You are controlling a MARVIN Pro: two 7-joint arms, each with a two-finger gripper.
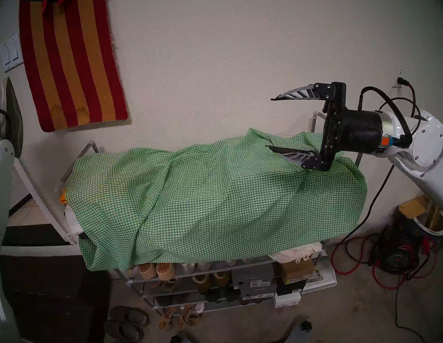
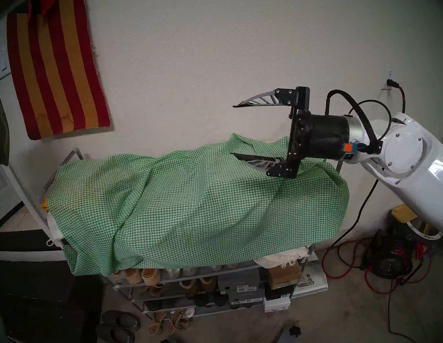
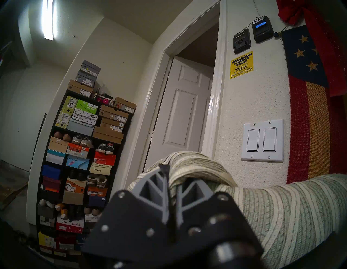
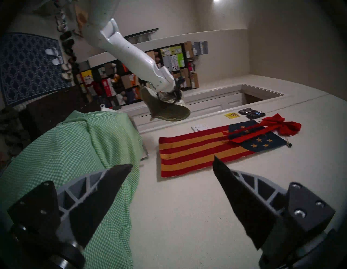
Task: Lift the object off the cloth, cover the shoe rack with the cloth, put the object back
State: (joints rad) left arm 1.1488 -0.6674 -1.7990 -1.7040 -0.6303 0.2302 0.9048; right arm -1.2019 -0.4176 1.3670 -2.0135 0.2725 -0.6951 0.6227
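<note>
Left wrist: left claw (image 3: 169, 180) clamps the hat (image 3: 272, 206) — right claw (image 1: 271, 123) gapes, empty.

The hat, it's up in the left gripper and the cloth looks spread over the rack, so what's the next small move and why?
Probably swing the left gripper, shut on the sun hat, over toward the rack. The gingham cloth already drapes the shoe rack top, and the right gripper hangs open and empty, so only returning the hat remains.
</note>
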